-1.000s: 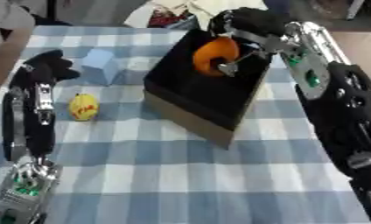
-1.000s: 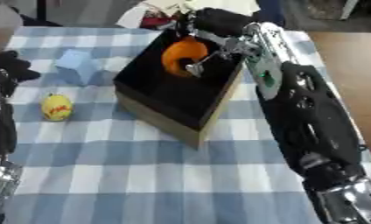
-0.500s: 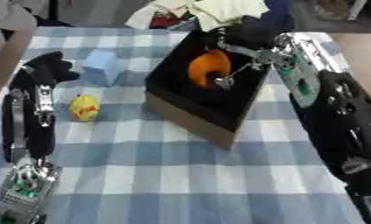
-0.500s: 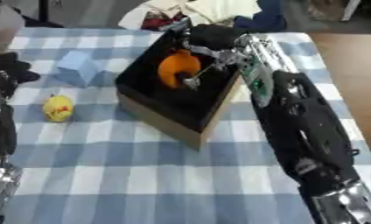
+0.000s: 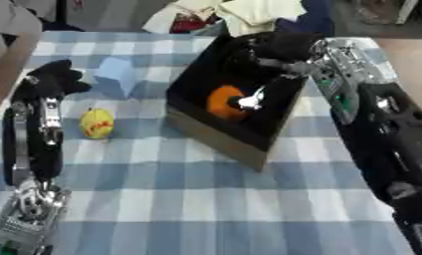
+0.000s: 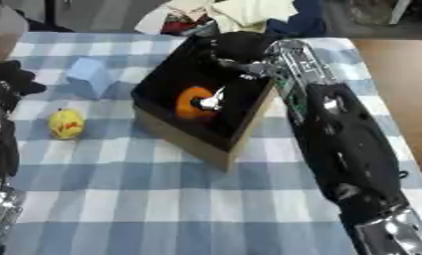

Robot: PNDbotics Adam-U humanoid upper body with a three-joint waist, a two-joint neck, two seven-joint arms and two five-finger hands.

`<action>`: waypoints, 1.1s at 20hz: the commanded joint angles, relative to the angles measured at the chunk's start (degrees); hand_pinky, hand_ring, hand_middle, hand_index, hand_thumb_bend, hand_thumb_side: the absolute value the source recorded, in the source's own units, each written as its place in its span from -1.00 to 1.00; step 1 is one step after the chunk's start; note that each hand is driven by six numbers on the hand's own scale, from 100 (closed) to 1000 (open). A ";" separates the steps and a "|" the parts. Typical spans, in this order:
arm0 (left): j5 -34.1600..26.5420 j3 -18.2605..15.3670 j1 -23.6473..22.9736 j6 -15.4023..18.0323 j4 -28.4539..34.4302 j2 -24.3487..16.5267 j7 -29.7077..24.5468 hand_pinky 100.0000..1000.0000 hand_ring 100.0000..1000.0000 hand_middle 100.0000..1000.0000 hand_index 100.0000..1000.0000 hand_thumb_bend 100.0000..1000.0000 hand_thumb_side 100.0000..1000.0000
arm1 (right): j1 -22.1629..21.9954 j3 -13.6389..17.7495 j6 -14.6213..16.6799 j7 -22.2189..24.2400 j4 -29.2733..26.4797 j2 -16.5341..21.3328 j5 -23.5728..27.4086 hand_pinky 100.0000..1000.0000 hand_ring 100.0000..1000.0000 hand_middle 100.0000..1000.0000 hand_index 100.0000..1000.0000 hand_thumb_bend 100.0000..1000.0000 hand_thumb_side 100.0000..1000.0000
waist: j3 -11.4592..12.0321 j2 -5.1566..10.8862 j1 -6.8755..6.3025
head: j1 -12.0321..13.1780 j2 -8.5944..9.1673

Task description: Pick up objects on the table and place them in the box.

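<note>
right hand (image 5: 271, 52) reaches into the box (image 5: 216, 134), fingers seemingly spread above the roundish orange object (image 5: 223, 101), no clear long axis; yellow object (image 5: 97, 122) at nine o'clock; left hand (image 5: 53, 79) curled, empty

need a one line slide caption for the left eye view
Right robot hand reaches into the black box over an orange object; a yellow object and blue block wait on the checked tablecloth.

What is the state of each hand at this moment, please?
Left hand: fingers curled, holding nothing, beside the yellow ball.
Right hand: inside the box, above the orange; open.
</note>
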State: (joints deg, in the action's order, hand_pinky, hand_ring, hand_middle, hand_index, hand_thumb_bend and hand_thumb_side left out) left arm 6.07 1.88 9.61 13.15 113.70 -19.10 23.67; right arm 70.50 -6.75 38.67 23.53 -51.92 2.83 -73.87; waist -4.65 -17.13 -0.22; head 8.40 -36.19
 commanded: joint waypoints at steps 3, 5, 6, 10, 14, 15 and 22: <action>-0.19 -0.09 0.58 0.06 0.89 -0.37 -0.34 0.25 0.04 0.06 0.42 -1.00 0.52 | 0.97 0.42 0.00 -2.54 -1.98 0.59 -2.64 0.89 1.00 0.86 0.73 -0.10 0.91 | -0.19 1.19 -0.14 | -0.15 0.59; -0.20 -0.08 0.59 0.06 0.89 -0.37 -0.39 0.25 0.04 0.06 0.42 -1.00 0.52 | 0.94 0.61 0.02 -3.38 -2.32 0.63 -2.92 0.89 1.00 0.85 0.72 -0.11 0.86 | -0.29 1.21 -0.15 | -0.15 0.59; -0.19 -0.08 0.59 0.04 0.89 -0.37 -0.43 0.25 0.04 0.06 0.42 -1.00 0.52 | 0.91 0.70 -0.01 -3.74 -2.47 0.66 -2.98 0.89 1.00 0.85 0.72 -0.14 0.85 | -0.31 1.21 -0.15 | -0.14 0.60; -0.14 -0.13 0.51 -0.02 0.89 -0.37 -0.47 0.25 0.04 0.06 0.42 -1.00 0.52 | 0.73 1.21 -0.36 -5.16 -3.40 1.22 -1.96 0.88 1.00 0.82 0.71 -0.31 0.73 | -0.40 1.22 -0.16 | -0.08 0.56; -0.04 -0.23 0.42 0.01 0.89 -0.45 -0.35 0.25 0.04 0.06 0.42 -1.00 0.52 | 0.41 2.58 -0.86 -6.68 -5.53 3.24 1.02 0.86 1.00 0.80 0.69 -0.73 0.40 | -0.70 1.21 -0.17 | 0.17 0.44; -0.02 -0.28 0.37 0.00 0.89 -0.47 -0.29 0.25 0.04 0.06 0.42 -1.00 0.53 | 0.28 3.14 -1.15 -7.25 -6.14 4.09 1.90 0.85 0.99 0.79 0.68 -0.86 0.34 | -0.80 1.21 -0.13 | 0.29 0.39; 0.16 -0.48 0.19 -0.08 0.89 -0.65 0.21 0.25 0.04 0.06 0.42 -1.00 0.55 | -1.92 6.95 -1.84 -12.89 -8.71 9.82 8.35 0.79 0.92 0.74 0.67 -1.00 0.06 | -1.33 1.23 0.12 | 0.85 0.15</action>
State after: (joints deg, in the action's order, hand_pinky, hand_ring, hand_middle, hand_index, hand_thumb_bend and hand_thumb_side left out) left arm 6.12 1.86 9.59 13.01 113.70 -19.10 23.59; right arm 67.56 -0.72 36.92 11.83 -59.00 10.62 -66.78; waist -5.97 -17.13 -0.06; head 9.02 -36.20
